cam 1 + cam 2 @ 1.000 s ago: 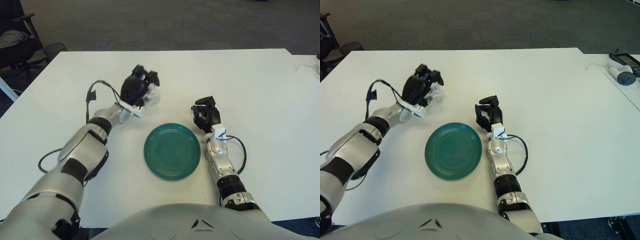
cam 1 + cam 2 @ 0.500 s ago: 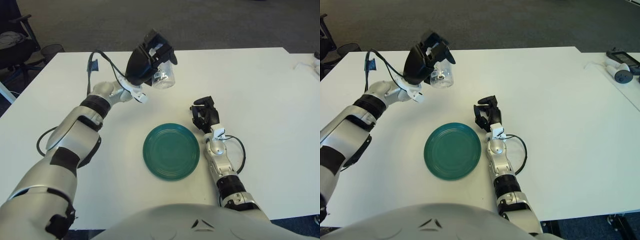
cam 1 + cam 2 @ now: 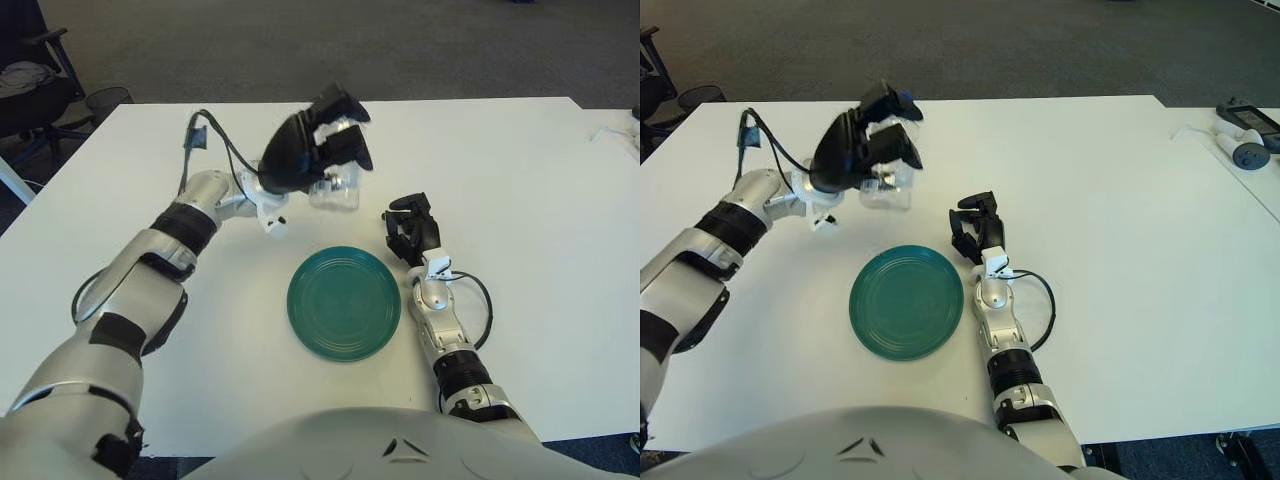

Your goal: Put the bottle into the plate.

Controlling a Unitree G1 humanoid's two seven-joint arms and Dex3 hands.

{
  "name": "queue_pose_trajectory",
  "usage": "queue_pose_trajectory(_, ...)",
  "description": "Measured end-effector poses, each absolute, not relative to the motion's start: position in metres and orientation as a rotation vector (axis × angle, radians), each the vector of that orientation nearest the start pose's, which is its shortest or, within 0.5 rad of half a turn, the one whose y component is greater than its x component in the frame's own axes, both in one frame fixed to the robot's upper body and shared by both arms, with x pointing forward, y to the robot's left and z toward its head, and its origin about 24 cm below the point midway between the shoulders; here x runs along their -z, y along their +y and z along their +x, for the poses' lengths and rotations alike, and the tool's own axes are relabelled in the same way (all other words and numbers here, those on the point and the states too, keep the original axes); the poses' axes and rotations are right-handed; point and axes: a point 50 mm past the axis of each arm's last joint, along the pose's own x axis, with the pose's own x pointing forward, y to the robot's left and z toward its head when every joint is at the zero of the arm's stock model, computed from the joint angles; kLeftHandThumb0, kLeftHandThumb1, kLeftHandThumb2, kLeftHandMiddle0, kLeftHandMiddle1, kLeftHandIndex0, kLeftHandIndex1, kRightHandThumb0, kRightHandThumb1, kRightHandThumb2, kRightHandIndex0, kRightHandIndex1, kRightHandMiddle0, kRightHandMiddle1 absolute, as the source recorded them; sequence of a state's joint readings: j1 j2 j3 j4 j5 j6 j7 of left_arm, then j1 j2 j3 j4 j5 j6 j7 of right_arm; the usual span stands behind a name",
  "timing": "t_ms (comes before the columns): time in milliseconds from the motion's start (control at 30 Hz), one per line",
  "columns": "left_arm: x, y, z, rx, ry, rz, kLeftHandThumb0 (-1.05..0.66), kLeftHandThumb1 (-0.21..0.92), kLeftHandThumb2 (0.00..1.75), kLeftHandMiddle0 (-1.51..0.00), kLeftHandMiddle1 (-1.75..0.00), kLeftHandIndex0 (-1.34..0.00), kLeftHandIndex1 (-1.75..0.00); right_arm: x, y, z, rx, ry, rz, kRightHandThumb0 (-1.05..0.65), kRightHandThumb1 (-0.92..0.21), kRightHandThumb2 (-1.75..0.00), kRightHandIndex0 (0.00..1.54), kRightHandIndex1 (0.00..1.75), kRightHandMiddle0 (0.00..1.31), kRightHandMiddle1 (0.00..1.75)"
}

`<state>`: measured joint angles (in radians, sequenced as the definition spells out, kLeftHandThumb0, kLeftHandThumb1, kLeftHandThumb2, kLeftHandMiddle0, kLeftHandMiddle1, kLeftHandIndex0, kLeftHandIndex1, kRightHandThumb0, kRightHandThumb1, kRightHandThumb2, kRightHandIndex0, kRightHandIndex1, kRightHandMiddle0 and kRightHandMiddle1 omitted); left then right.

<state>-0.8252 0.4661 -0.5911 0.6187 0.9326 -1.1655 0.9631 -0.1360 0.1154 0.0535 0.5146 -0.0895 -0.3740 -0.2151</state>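
My left hand (image 3: pixel 325 150) is raised above the table with its black fingers curled around a clear plastic bottle (image 3: pixel 336 186). The bottle hangs in the air behind and slightly left of the green plate (image 3: pixel 344 304), roughly upright. The plate lies flat on the white table near my body, with nothing on it. My right hand (image 3: pixel 411 228) shows just right of the plate's far edge, fingers curled and holding nothing.
The white table (image 3: pixel 500 170) stretches wide to the right and back. A black office chair (image 3: pixel 30 80) and a bin stand on the floor at the far left. Small devices (image 3: pixel 1240 135) lie on a neighbouring table at the far right.
My left hand lifted the bottle off the table, then carried it right and down toward the plate. The right hand has not moved.
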Motion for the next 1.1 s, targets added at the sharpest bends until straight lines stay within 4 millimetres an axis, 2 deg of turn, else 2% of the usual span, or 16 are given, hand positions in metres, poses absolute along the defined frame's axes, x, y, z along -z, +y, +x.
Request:
queue_pose_trajectory(233, -0.147, 0.081, 0.28, 0.701, -1.442, 0.631, 0.0, 0.16, 1.51, -0.73, -1.74, -0.5, -1.75, 0.007, -0.103, 0.268, 0.076, -0.01, 0.038, -0.35, -0.92, -0.49, 0.23, 1.11, 0.22, 1.72)
queue_pose_trajectory(533, -0.12, 0.083, 0.27, 0.819, -1.354, 0.692, 0.0, 0.17, 1.49, -0.72, -1.75, -0.48, -1.75, 0.007, -0.105, 0.268, 0.095, -0.034, 0.066, -0.35, -0.92, -0.48, 0.25, 1.13, 0.23, 1.71)
queue_pose_trajectory(833, -0.125, 0.082, 0.269, 0.844, -1.369, 0.742, 0.0, 0.17, 1.5, -0.73, -1.73, -0.49, -1.75, 0.004, -0.103, 0.262, 0.123, -0.041, 0.025, -0.35, -0.92, -0.51, 0.23, 1.17, 0.2, 1.74)
queue_pose_trajectory(1100, -0.12, 0.083, 0.261, 0.887, -1.365, 0.838, 0.0, 0.17, 1.49, -0.74, -1.71, -0.49, -1.75, 0.004, -0.104, 0.256, 0.137, -0.005, 0.012, -0.34, -0.92, -0.52, 0.34, 1.23, 0.19, 1.75)
